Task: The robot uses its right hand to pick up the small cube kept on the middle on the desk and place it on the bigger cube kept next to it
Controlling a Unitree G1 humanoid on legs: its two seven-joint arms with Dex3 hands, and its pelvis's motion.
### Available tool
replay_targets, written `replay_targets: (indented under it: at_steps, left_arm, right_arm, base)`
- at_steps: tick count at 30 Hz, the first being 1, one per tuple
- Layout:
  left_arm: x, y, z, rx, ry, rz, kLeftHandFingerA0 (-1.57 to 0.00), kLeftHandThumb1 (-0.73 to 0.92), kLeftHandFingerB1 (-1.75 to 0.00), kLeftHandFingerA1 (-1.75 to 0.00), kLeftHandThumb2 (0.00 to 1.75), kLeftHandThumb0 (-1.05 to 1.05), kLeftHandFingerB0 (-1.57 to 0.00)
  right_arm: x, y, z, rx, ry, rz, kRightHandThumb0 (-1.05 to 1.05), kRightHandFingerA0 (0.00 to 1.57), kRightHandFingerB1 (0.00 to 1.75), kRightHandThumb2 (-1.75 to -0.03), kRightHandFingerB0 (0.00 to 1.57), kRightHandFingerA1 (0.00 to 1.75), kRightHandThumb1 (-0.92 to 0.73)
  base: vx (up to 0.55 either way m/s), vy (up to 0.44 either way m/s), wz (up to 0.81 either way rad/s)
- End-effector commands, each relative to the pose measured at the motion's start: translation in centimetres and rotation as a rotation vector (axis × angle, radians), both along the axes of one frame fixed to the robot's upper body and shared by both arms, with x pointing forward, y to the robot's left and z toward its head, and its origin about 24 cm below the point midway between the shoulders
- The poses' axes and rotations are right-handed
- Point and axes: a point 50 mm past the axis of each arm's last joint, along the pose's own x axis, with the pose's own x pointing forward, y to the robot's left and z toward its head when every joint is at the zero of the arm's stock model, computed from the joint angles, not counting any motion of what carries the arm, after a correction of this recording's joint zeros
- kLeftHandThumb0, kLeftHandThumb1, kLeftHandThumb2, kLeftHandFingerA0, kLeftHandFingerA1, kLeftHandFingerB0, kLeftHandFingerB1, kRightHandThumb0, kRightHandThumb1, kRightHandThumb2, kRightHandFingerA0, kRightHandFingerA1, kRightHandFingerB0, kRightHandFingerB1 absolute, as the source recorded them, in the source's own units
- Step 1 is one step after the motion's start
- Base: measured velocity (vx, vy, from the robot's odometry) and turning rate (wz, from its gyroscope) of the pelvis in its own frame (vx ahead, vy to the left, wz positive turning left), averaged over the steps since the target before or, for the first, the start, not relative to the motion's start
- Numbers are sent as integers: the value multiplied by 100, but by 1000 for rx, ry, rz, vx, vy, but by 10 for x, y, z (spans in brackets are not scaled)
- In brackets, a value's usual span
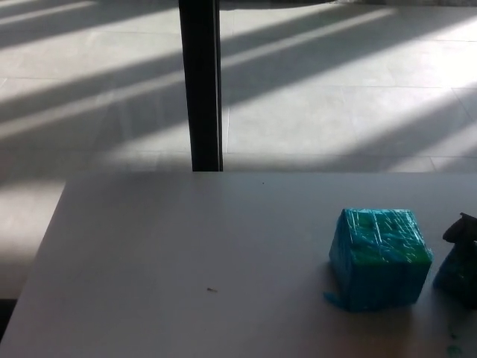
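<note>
While my right robot hand [463,227] sits half out of frame, its grip is unreadable.
Lifting blind, I could drop the small cube [456,272] or knock the bigger cube [378,257].

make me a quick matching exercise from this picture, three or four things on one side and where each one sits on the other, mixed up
Things:
1. bigger cube
2. small cube
3. dark post
4. right hand

Places:
A. on the floor behind the desk
B. cut off by the picture's right edge, low on the desk
C. on the desk, right of centre
D. at the right edge, just above the small cube

Pairs: 1-C, 2-B, 3-A, 4-D
</note>
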Motion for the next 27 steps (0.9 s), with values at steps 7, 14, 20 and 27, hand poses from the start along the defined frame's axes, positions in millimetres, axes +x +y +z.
replay_targets:
  at_steps: [7, 14, 20, 27]
  left_arm:
    - [-6, 8, 7, 15, 8, 28, -48, 65, -50, -63, 79, -78, -39]
    - [-9, 10, 8, 25, 17, 10, -46, 80, -44, -58, 64, -73, -40]
    - [-13, 11, 8, 39, 25, 8, -44, 80, -46, -60, 65, -73, -41]
    - [-13, 10, 7, 23, 22, 21, -47, 80, -45, -59, 64, -72, -43]
  right_arm:
    - [14, 1, 42, 35, -63, 19, -20, 79, 141, -91, 73, 164, -71]
    - [24, 10, 70, 81, -138, 58, -20, 90, 134, -94, 82, 162, -64]
    - [29, 24, 95, 105, -186, 130, -24, 97, 124, -100, 85, 155, -62]
    - [31, 47, 122, 125, -216, 221, -17, 85, 132, -96, 78, 163, -66]
  base:
    - [0, 0, 0]
    - [0, 0, 0]
    - [0, 0, 0]
    - [0, 0, 0]
